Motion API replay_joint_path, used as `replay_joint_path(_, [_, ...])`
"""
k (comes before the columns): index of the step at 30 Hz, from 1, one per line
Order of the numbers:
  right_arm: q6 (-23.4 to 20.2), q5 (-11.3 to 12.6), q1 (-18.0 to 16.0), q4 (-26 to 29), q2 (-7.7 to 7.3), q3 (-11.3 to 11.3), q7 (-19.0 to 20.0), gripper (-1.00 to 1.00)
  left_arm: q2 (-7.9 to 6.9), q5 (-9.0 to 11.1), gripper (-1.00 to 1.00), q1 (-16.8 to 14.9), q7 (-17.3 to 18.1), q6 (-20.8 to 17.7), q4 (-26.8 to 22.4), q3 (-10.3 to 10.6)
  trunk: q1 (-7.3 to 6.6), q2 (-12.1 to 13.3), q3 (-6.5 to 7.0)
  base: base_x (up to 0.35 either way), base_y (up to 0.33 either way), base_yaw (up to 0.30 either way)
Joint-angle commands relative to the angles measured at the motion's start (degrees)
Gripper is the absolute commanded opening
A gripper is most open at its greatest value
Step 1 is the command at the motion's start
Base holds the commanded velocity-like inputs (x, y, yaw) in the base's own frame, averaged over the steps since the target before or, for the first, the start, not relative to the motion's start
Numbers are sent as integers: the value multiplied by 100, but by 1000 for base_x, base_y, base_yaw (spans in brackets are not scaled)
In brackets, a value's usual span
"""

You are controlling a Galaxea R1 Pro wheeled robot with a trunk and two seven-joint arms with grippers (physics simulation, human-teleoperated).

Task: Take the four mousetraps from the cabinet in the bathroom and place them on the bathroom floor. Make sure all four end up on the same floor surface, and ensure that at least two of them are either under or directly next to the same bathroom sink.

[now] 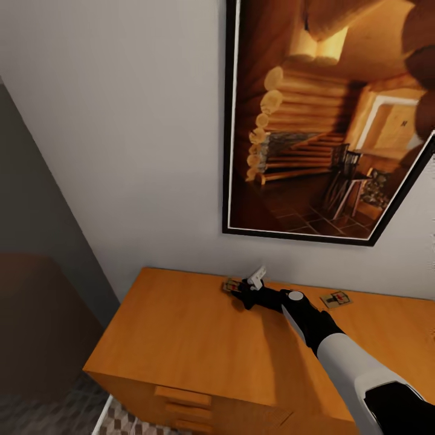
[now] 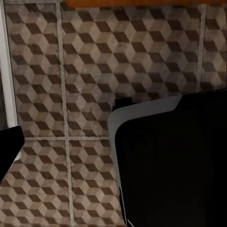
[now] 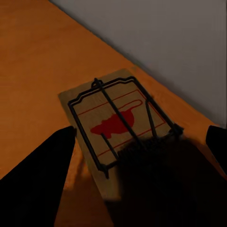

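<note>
The orange-brown cabinet [image 1: 181,338] stands against the white wall, with two mousetraps on its flat top near the back edge. My right gripper [image 1: 240,291] reaches down over the left mousetrap [image 1: 229,285]. In the right wrist view that mousetrap [image 3: 118,125] lies flat between the spread dark fingers [image 3: 45,177] of the open right gripper [image 3: 142,137], which is not touching it. The other mousetrap [image 1: 336,298] lies to the right of the arm. One dark fingertip [image 2: 8,151] of my left gripper hangs above the cube-patterned bathroom floor [image 2: 94,56]. The sink is out of view.
A large framed picture of a log interior [image 1: 326,121] hangs on the wall above the cabinet. Drawer handles [image 1: 182,396] show on the cabinet front. A dark wall [image 1: 36,254] closes the left side. My own body [image 2: 175,161] hangs over the tiles.
</note>
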State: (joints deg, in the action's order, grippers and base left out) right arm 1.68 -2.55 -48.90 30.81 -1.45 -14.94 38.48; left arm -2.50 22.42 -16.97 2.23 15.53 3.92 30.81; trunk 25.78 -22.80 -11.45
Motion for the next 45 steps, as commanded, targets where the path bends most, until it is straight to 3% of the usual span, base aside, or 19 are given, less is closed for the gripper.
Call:
replay_joint_path(1, [17,-26,-5,4,-4,-18,2,-100,4,57,100,-8,23,34,22,48,0,-12,-11,-283,94,0])
replay_joint_path(45, [16,-34,-5,-5,4,-18,-4,-100,4,53,100,-8,23,29,22,48,0,-12,-11,-293,75,0])
